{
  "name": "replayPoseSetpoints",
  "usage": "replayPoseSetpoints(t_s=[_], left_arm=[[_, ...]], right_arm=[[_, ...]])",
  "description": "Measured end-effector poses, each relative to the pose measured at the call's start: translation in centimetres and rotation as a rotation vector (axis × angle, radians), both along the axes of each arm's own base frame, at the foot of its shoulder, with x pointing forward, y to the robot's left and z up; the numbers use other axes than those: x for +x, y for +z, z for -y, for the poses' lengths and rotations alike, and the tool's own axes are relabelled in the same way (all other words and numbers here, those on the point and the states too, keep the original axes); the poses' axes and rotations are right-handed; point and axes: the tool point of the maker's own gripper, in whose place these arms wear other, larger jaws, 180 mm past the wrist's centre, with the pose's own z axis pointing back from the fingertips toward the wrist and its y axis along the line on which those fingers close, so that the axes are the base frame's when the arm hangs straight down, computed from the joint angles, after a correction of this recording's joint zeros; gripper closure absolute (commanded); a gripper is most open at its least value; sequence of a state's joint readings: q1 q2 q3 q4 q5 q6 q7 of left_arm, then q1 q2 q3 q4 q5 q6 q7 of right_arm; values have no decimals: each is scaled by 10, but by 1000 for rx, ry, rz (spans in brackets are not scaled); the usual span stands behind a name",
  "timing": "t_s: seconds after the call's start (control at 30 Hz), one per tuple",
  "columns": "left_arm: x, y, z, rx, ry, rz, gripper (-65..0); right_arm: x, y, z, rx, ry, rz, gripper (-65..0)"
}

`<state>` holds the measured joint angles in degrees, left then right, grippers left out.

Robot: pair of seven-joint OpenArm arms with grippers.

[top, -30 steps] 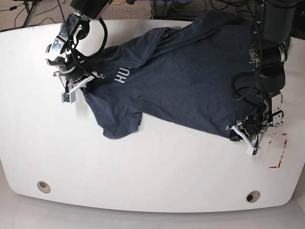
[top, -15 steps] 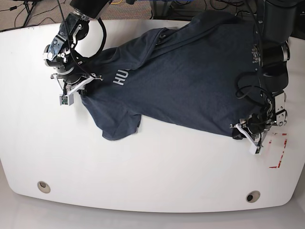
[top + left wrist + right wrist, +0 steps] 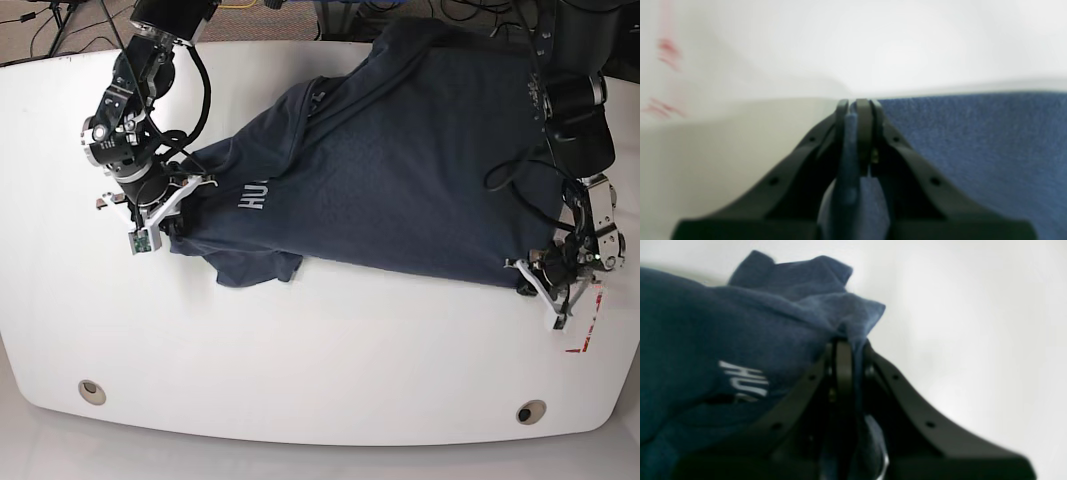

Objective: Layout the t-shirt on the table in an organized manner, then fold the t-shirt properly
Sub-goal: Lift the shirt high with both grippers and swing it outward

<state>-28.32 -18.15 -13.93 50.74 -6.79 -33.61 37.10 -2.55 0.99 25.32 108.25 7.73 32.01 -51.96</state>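
Observation:
The dark navy t-shirt (image 3: 400, 170) lies stretched across the white table (image 3: 300, 350), its white lettering (image 3: 256, 192) toward the left and a folded sleeve (image 3: 255, 268) at the front left. My left gripper (image 3: 532, 285), on the right of the base view, is shut on the t-shirt's lower right corner. The left wrist view shows blue cloth (image 3: 848, 150) pinched between its black fingers (image 3: 864, 113). My right gripper (image 3: 168, 226), on the left of the base view, is shut on the cloth near the lettering; bunched cloth (image 3: 853, 316) sits over its fingers in the right wrist view.
Red markings (image 3: 588, 325) sit on the table just right of my left gripper. Two round metal grommets (image 3: 91, 391) (image 3: 530, 412) lie near the front edge. Cables (image 3: 60, 20) and floor show beyond the far edge.
Both grippers have moved toward the front with the t-shirt held. The left gripper went right and forward, the right gripper left and forward, pulling the cloth tauter between them.

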Motion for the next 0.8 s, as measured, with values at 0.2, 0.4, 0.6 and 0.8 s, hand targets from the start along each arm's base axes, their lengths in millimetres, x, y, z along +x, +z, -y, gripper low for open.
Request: replayPoseSetpoints(t_s=[0.2, 0.4, 0.6, 0.8], left_arm=[[22, 60, 2, 48, -18, 122, -6], [31, 117, 4, 121, -15, 212, -6], [36, 218, 2, 201, 7, 449, -6], [29, 315, -4, 285, 55, 650, -6]], right_arm=[[31, 34, 12, -87, 46, 80, 0], [64, 80, 14, -192, 121, 177, 0], [98, 142, 18, -328, 177, 279, 0], [129, 231, 15, -440, 218, 458, -2]])
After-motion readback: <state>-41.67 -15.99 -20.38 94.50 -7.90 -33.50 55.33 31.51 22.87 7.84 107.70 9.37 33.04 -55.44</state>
